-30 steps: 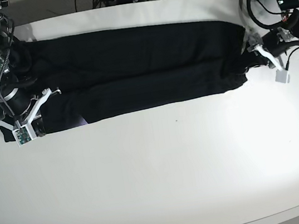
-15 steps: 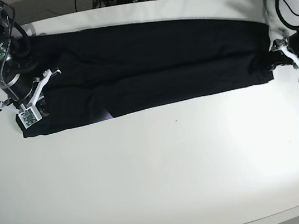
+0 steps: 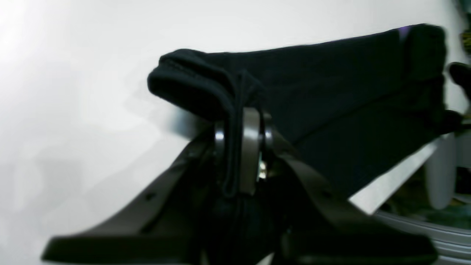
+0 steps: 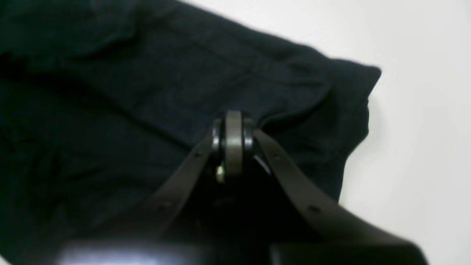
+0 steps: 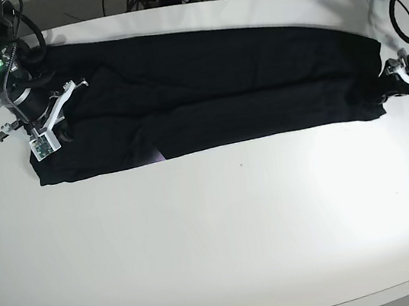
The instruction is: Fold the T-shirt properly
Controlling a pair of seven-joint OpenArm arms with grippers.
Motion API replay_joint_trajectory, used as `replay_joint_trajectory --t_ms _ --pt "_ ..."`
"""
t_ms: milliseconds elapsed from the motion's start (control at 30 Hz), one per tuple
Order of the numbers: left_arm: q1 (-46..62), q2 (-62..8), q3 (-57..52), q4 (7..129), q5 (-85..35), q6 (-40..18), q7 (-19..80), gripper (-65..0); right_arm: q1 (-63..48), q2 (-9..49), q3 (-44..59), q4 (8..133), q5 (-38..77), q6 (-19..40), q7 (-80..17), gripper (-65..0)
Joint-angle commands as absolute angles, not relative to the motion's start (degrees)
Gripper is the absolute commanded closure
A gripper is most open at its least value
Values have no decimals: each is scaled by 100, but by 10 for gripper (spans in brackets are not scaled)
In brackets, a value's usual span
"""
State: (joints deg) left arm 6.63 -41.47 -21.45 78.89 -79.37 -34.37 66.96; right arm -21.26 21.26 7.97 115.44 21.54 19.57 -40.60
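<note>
the t-shirt (image 5: 211, 94) is stretched into a long black band across the far part of the white table (image 5: 225, 242). one end is pinched in the closed left gripper (image 3: 241, 147), bunched cloth being clamped between its jaws. the other end is clamped in the closed right gripper (image 4: 233, 141).
</note>
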Motion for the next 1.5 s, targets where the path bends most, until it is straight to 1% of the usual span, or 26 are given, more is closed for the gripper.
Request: replay_joint_trajectory --t_ms 0,200,333,433,700,833,1067,1300,1467 --pt "598 -4318 -2222 7953 -8090 -3503 6654 0 -2112 2187 829 11500 2163 1957 -3905 0" --pt "600 -4318 -2222 7953 -8099 -3503 6694 0 -2106 2174 829 10318 2051 2259 -3326 0" --pt "598 -4316 -2222 7953 -8438 -3586 6737 0 -1966 2176 829 9577 1890 2344 -3260 0" --pt "567 -4303 -2222 8012 -8500 -3940 6982 0 -1920 2176 829 9452 1798 2327 -3312 0" --pt "565 -4215 -2220 8589 -8500 -4000 6864 0 -1920 2174 829 9487 1817 2333 -3369 0" --pt "572 -3734 -2220 9242 -8500 -3876 6995 0 -1905 2176 829 9487 1815 2246 -3367 0" --pt "840 -2838 -2215 10228 -8500 -3992 7054 0 -1907 2176 829 9487 1815 2248 -3454 0" --pt "886 -1887 -2202 10226 -8500 -4000 7035 0 -1905 2174 829 9487 1817 2252 -3472 0" --pt "882 -1498 -1824 9900 -8500 -4000 6803 0 -1905 2176 829 9487 1813 2252 -3498 0"
